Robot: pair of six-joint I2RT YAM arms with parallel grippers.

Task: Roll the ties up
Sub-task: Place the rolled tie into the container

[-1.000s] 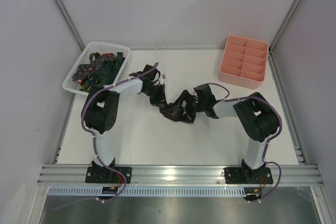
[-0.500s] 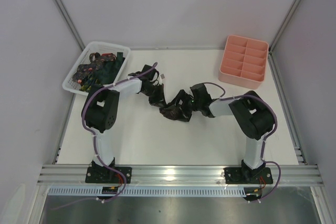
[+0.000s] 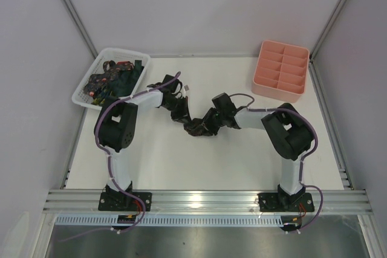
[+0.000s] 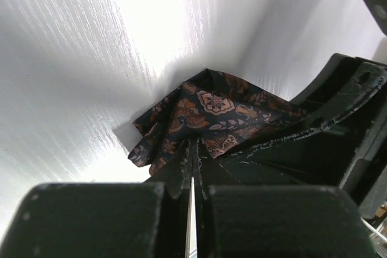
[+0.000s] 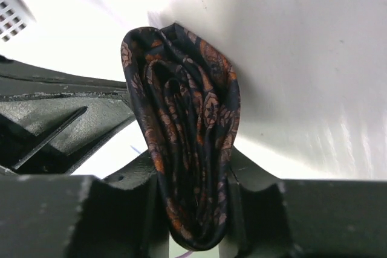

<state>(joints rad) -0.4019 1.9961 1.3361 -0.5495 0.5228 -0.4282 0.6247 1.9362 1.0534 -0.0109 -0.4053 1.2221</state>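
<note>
**Both hands closing on one rolled necktie at mid-table**

The white rectangular table (image 3: 181,161) is carrying everything. At its 10 o'clock corner the white lattice plastic basket (image 3: 86,77) is sitting, holding a tangled heap of dark ties (image 3: 115,80) with small coloured marks. At the 2 o'clock corner the pink plastic tray with compartments (image 3: 277,90) is standing well apart from the arms' work.

Near the table's centre the two black hands are meeting tip to tip. The left hand (image 3: 186,118) is reaching in from 10 o'clock and the right hand (image 3: 207,125) from 3 o'clock. Between them a dark fabric necktie with an orange-brown paisley pattern (image 3: 196,128) is lying bunched low against the table.

In the right wrist view the necktie (image 5: 181,131) is showing as a tight upright roll, its layers spiralling inward, and the right hand's fingers (image 5: 124,209) are clamping it on both sides. In the left wrist view the left hand's fingers (image 4: 175,173) are pressing nearly flat together, pinching a fold of the necktie (image 4: 211,110) at their tips, with the rest of the cloth fanning out beyond them.
</note>
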